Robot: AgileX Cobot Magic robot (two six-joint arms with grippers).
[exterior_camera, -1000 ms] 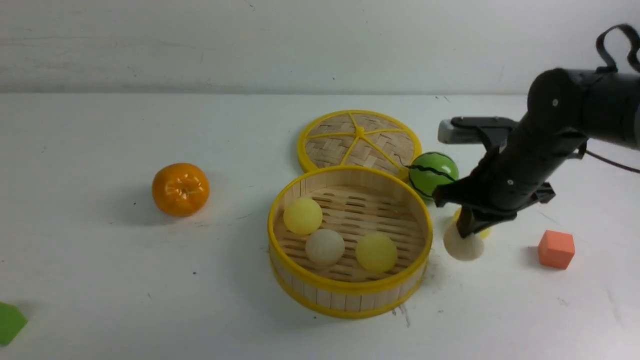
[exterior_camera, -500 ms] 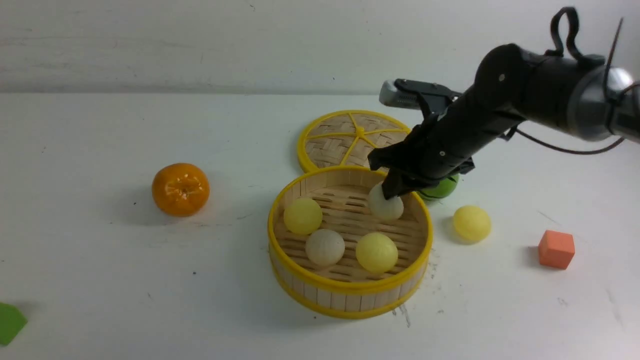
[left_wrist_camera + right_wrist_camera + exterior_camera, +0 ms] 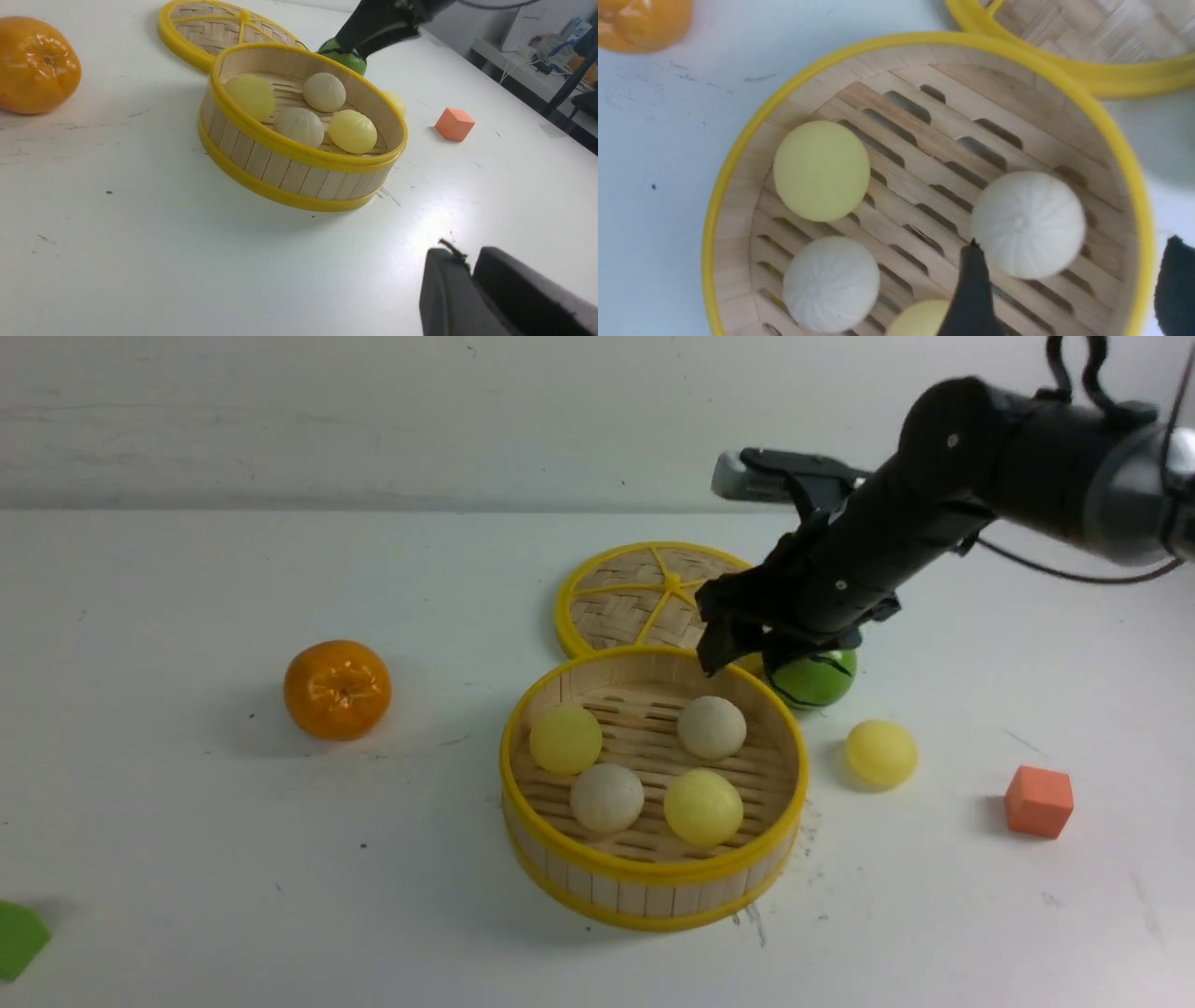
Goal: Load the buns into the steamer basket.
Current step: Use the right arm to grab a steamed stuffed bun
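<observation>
Bamboo slats already carry four of the five small round buns (image 3: 607, 797). Inside the round bamboo steamer basket with yellow rims (image 3: 653, 887) lie a smooth pale yellow bun (image 3: 566, 739) by the left wall, an off-white pleated bun (image 3: 607, 797) beside it, a second pale yellow bun (image 3: 703, 806) toward the near rim, and a second off-white bun (image 3: 711, 727) at the far right. The last pale yellow bun (image 3: 880, 753) sits on the white tabletop (image 3: 187, 859) just right of the basket, near the green black-striped watermelon ball (image 3: 810, 679). Your right gripper (image 3: 733, 658) hangs over the basket's far rim. Its fingers (image 3: 971, 289) are spread wide and hold nothing, and the second off-white bun lies free on the slats below them. Your left gripper (image 3: 469, 280) is low over the tabletop on the near side and empty. Its fingers (image 3: 444, 294) sit close together, though from this angle you cannot tell whether they quite meet. The drop looks complete, so lift the right gripper straight up until it clears the wall, then swing right. Come down on the last bun from directly above, keeping off the watermelon ball. Straddle the bun evenly and close gently, because a round ball will likely roll from a lopsided pinch. Set it on the bare slats at the back of the floor.
</observation>
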